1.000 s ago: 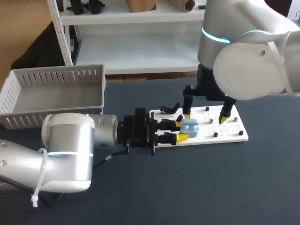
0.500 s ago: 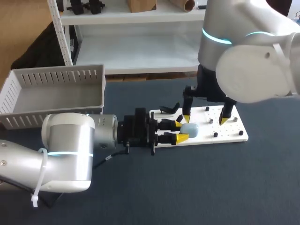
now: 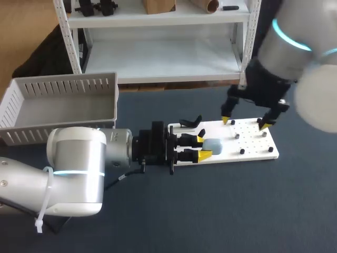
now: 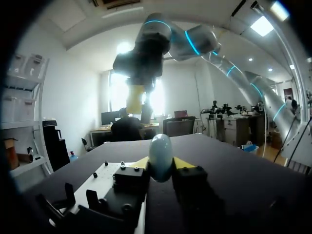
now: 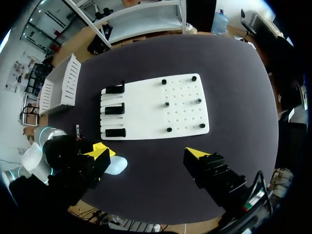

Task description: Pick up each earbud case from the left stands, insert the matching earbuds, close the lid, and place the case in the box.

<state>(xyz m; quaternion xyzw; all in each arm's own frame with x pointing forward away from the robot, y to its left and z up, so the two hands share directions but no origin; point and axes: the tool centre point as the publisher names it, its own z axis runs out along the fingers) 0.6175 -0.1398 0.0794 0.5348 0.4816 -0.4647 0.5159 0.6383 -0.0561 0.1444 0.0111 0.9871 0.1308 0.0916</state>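
- While the left gripper (image 3: 202, 147) clamps the closed earbud case (image 3: 212, 147) over the white board (image 3: 253, 150), the box (image 3: 63, 84) lies between nine and ten o'clock of it. That is this arm's side. The right gripper (image 3: 245, 123) hangs spread at two o'clock.
- Left wrist: the case (image 4: 160, 157) stands upright, pinched between both fingertips.
- Right wrist: the fingers are parted and empty, with the case (image 5: 117, 165) below, beside one finger.

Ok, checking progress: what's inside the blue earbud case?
Nothing visible: the earbud case, pinched in the left claw over the white board, looks shut, hiding its inside.
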